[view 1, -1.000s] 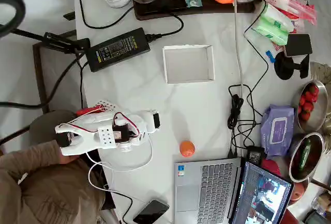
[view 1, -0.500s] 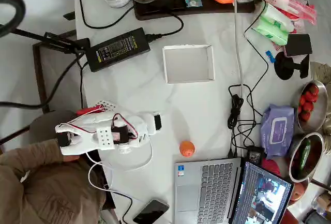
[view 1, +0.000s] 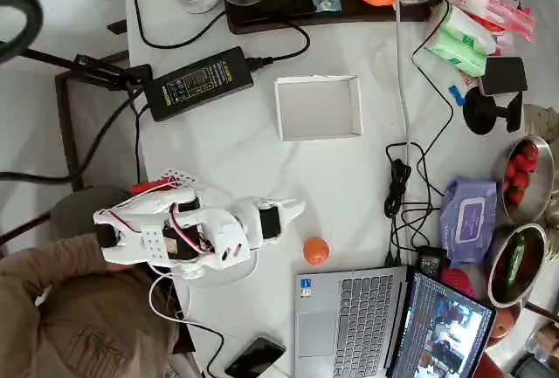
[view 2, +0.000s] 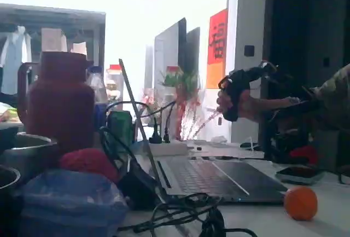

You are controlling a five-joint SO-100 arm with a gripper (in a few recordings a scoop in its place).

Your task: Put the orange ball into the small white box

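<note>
The orange ball (view 1: pixel 316 250) lies on the white table just beyond the laptop's far edge, and it also shows low at the right in the fixed view (view 2: pixel 300 202). The small white box (view 1: pixel 319 107) sits farther up the table with nothing in it. My white gripper (view 1: pixel 288 218) reaches rightward from the arm at the left, a short gap left of the ball and slightly above it in the overhead view. Its jaws are shut, with nothing between them.
A black power adapter (view 1: pixel 199 82) and its cables lie left of the box. More cables (view 1: pixel 403 195) run down the right side. A laptop (view 1: pixel 367 317) fills the bottom edge and a phone (view 1: pixel 255 356) lies beside it. Jars and a tray line the top edge. A person's sleeve (view 1: pixel 61 308) is at the bottom left.
The arm has stretched rightward toward the ball and the gripper has come closer to it, with its jaws still shut. Ball and box have not moved.
</note>
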